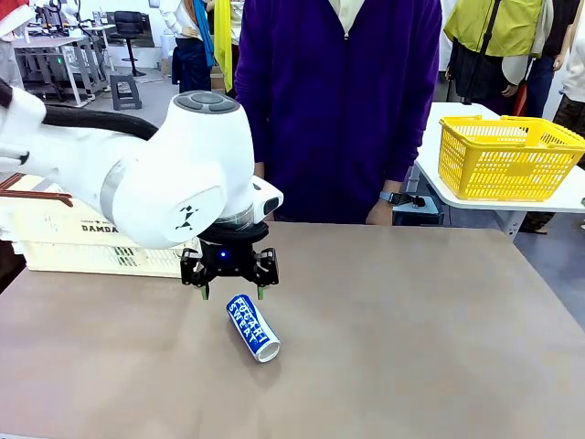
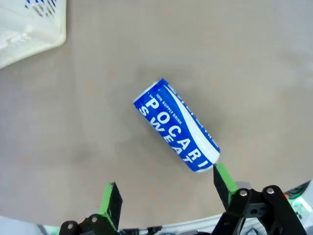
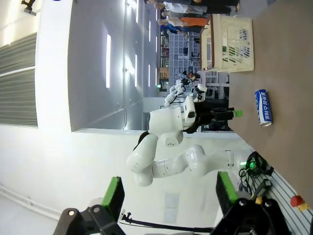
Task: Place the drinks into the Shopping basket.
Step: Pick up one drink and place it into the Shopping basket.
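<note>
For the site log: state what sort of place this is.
Likely a robot lab or demo hall staging shop tasks: a white arm's left gripper hangs over a drink can on a table, beside the Shopping basket, with other workbenches behind.

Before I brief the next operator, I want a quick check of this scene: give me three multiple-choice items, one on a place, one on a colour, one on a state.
1. Where is the can?
A. in the Shopping basket
B. on the table
C. in the person's hand

2. The can is mostly:
A. blue and white
B. red
C. green

3. The left pincer is:
A. shut on the can
B. open above the can
C. inside the basket

Key: B, the can lies on its side on the table; A, blue with white lettering; B, its green pads stand apart, nothing gripped.
</note>
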`<state>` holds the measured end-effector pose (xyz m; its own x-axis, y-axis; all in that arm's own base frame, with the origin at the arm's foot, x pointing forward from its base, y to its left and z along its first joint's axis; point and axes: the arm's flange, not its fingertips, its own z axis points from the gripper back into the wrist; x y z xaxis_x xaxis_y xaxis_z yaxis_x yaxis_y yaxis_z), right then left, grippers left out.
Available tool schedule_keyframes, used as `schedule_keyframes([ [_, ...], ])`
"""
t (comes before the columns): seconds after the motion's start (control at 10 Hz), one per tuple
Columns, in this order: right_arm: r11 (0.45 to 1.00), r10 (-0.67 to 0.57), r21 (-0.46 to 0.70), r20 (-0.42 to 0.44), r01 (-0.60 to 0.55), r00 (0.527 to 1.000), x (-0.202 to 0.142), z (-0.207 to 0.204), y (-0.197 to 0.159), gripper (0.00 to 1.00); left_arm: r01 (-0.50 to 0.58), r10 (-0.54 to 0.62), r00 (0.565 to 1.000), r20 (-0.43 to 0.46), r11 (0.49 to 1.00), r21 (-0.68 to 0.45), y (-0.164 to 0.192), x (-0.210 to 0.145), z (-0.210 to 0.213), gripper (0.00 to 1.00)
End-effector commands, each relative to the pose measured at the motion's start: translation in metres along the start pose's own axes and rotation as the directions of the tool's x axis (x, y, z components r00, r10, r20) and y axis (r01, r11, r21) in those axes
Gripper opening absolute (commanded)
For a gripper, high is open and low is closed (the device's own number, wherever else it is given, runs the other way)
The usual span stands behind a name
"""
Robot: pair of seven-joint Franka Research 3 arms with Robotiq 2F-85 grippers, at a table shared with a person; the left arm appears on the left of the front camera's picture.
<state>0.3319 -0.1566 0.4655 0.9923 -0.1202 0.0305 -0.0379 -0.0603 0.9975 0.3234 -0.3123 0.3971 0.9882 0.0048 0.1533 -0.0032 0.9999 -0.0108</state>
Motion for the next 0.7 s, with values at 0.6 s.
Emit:
schedule_keyframes([
  [0.6, 1.0, 0.007, 0.0, -0.013, -0.007, 1.0, 0.0, 0.002, 0.002, 1.0, 0.0, 0.0, 1.0, 0.0, 1.0, 0.0, 0.0, 0.0, 0.0, 1.0],
])
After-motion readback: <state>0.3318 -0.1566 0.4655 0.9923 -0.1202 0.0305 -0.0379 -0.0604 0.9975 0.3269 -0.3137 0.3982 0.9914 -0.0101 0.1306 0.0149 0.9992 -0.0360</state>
